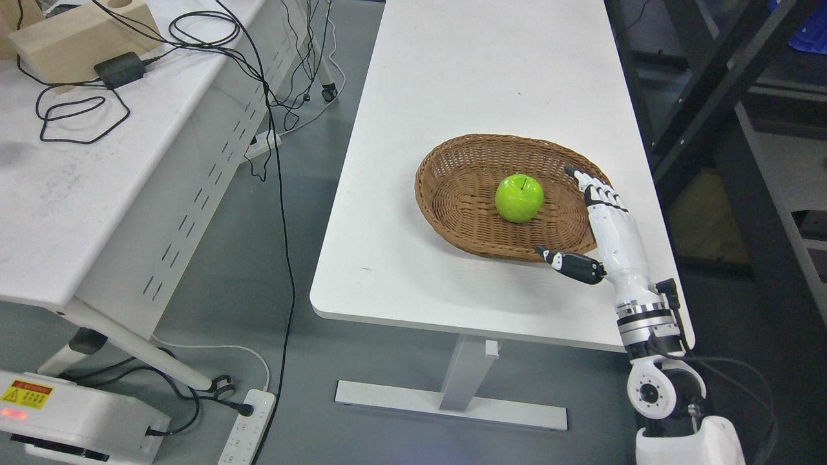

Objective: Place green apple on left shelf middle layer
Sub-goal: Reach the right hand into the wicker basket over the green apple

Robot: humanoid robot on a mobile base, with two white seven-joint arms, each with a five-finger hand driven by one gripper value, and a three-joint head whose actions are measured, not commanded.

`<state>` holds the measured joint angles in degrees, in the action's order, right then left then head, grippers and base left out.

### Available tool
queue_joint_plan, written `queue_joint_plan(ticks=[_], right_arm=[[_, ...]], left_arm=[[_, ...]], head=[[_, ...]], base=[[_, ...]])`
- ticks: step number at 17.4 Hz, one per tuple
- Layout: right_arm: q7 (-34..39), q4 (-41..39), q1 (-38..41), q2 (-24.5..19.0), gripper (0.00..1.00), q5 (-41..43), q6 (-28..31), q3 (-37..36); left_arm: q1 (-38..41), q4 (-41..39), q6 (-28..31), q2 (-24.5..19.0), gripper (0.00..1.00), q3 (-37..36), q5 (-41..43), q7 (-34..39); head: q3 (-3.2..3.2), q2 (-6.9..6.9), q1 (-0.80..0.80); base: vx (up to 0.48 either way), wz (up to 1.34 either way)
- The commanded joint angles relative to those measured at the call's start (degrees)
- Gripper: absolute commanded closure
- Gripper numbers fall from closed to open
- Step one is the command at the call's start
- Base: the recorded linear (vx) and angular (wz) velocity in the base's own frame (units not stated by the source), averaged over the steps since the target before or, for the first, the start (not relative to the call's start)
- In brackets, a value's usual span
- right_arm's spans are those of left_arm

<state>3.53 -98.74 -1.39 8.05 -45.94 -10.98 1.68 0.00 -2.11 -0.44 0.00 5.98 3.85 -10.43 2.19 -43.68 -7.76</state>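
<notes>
1. Wicker, brown and oval: the basket (pixel 452 194) sits on the white table (pixel 452 77) toward its right side, its right rim close to the table's right edge.
2. Inside the basket, roughly at its middle and stem up, rests the green apple (pixel 519 198), touching nothing but the weave beneath it.
3. Only the right hand (pixel 607 223) shows, its arm rising from the lower right corner; the fingers (pixel 597 190) are stretched out and slack above the basket's right rim, the thumb (pixel 568 263) splayed over the near rim. It holds nothing and stands apart from the apple, just to the right of it.
4. Plenty of bare tabletop lies beyond the basket and to its left; the near rounded edge of the table is just in front of the basket.
5. Right of the table, a dark shelf frame (pixel 723 97) stands close, with only a narrow gap between.
6. Left of the table runs an open strip of grey floor (pixel 258 258), crossed by hanging black cables (pixel 281 194) and ending at a white power strip (pixel 249 429).
7. Beyond that strip, a second white desk (pixel 97 194) carries a black adapter (pixel 119 70) and a pale block (pixel 77 35).
8. At the lower left, a white unit bears a yellow warning sticker (pixel 27 394); its print is too small to read.
</notes>
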Motion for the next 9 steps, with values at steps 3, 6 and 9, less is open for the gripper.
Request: queue_joint_plan(ticks=[3, 6, 9], right_arm=[[2.6, 0.0, -2.2, 0.6, 0.00, 3.4, -0.1, 2.6], [8.0, 0.6, -2.7, 0.7, 0.00, 2.8, -0.2, 6.5], [10.4, 1.6, -2.7, 1.0, 0.00, 0.8, -0.2, 9.0]], left_arm=[[-1.2, 0.0, 0.0, -1.0, 0.00, 0.0, 0.0, 0.0], [-1.2, 0.0, 0.0, -1.0, 0.00, 0.0, 0.0, 0.0], [-1.2, 0.0, 0.0, -1.0, 0.00, 0.0, 0.0, 0.0]], head=[[0.00, 0.00, 0.00], [0.00, 0.00, 0.00], [0.00, 0.00, 0.00]], base=[[0.202, 0.08], [0.176, 0.08], [0.136, 0.05]])
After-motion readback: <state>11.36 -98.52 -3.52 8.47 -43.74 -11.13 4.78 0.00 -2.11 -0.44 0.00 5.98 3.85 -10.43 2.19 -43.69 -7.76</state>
